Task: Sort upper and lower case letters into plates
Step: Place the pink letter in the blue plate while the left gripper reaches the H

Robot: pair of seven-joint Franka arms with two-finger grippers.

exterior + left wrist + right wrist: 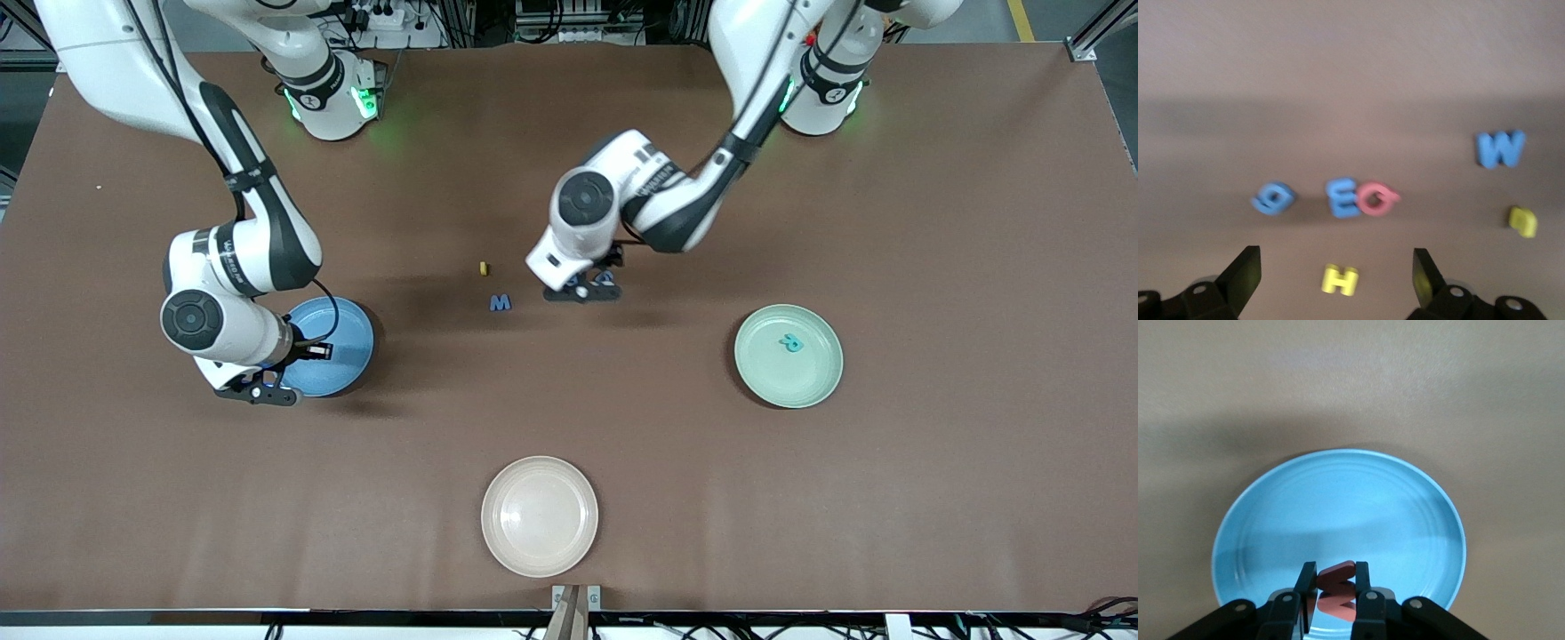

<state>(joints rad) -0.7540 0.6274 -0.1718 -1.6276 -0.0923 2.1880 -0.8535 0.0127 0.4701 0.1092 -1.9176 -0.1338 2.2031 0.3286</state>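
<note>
My right gripper (1336,575) is shut on a red letter (1337,595) and hangs low over the blue plate (1338,500), at the right arm's end of the table (356,322). My left gripper (1336,265) is open over a cluster of letters mid-table. A yellow H (1340,280) lies between its fingers (1243,272). Close by lie a blue E (1341,197), a red letter (1378,199) touching it, and a blue rounded letter (1273,198). A blue M (500,303) and a small yellow letter (483,268) lie beside the cluster. A teal R (790,342) sits in the mint plate (822,373).
A cream-white plate (540,551) with nothing in it stands near the table's front edge, nearer to the front camera than the letters. The left arm's wrist (582,209) hangs over the cluster and hides most of it in the front view.
</note>
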